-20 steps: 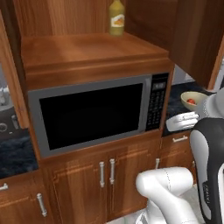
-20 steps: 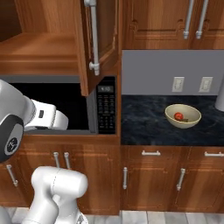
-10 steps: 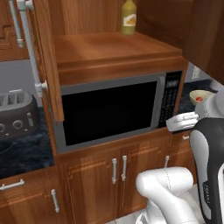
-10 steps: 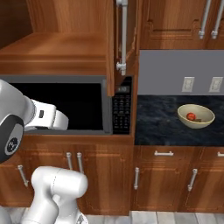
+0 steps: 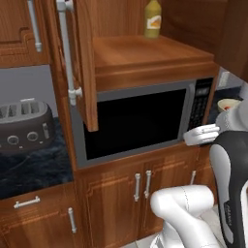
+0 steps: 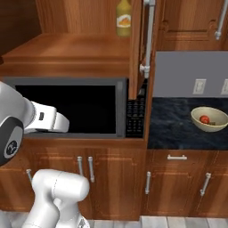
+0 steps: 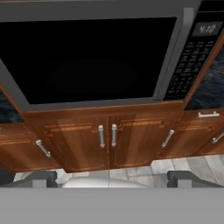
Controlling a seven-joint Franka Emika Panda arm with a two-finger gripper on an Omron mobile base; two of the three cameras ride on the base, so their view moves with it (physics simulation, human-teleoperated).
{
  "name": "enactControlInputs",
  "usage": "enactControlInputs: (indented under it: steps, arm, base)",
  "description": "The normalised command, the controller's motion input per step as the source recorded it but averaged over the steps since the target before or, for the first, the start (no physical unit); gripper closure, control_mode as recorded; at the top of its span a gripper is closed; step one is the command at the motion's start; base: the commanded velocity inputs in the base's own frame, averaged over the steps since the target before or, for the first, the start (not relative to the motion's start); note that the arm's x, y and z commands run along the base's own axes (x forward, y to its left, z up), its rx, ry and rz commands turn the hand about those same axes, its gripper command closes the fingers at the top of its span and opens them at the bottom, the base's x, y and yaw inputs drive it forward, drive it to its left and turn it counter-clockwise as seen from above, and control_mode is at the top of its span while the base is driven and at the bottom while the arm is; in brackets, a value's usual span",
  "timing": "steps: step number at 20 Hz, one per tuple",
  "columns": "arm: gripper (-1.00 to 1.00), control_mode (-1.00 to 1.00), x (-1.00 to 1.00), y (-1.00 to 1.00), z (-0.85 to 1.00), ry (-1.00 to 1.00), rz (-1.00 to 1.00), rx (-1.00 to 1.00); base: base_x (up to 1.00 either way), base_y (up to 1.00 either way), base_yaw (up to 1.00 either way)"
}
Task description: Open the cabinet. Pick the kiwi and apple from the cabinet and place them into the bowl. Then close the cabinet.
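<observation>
1. Right base view: cabinet door stands swung out, edge-on, its bar handle facing the camera; the shelf behind it carries a yellow bottle at the back. No fruit can be made out on the shelf.
2. Bowl sits on the dark desk toward its right end, well apart from the cabinet. Red apple lies inside it; a darker shape beside it may be the kiwi, too small to tell.
3. Hand view: tool points at the microwave and the low cabinet doors, fingers spread wide, nothing between them. Judged: fruit placed, door closing remains.
4. Versus half a second earlier: both base views have slid sideways across the kitchen, so the base drove; toaster now sits fuller in the left base view. Objects themselves unmoved.
</observation>
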Motion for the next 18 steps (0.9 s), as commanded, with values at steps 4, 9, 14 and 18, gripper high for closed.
enactControlInputs:
  steps: [4, 9, 14, 18]
  arm:
    - [-1.0, 1.0, 0.0, 0.0, 0.0, 0.0, 0.0, 0.0]
    - [-1.0, 1.0, 0.0, 0.0, 0.0, 0.0, 0.0, 0.0]
    - [-1.0, 1.0, 0.0, 0.0, 0.0, 0.0, 0.0, 0.0]
    - [-1.0, 1.0, 0.0, 0.0, 0.0, 0.0, 0.0, 0.0]
  base:
    - [0.48, 0.15, 0.0]
    - [0.48, 0.18, 0.0]
    - [0.31, 0.18, 0.0]
    - [0.21, 0.11, 0.0]
